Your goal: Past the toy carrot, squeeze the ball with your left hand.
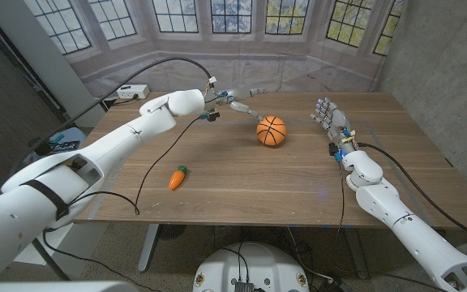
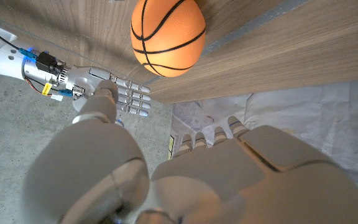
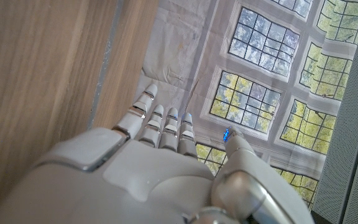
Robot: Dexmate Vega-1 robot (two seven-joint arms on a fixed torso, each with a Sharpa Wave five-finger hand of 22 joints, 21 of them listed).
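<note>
Reaching over the far part of the wooden table (image 1: 298,174), the left hand (image 1: 237,104) hangs just beside the ball (image 1: 271,131), on its left and a little farther back, not touching it; fingers stretched out and apart, holding nothing. Ball is an orange mini basketball, sitting near table centre toward the far edge. Toy carrot (image 1: 177,177) lies well apart from it, nearer the front, left of centre. Right hand (image 1: 328,114) is held above the table to the right of the ball, near it, fingers straight and slightly spread, empty. A black cable (image 1: 147,174) loops across the table by the carrot.
</note>
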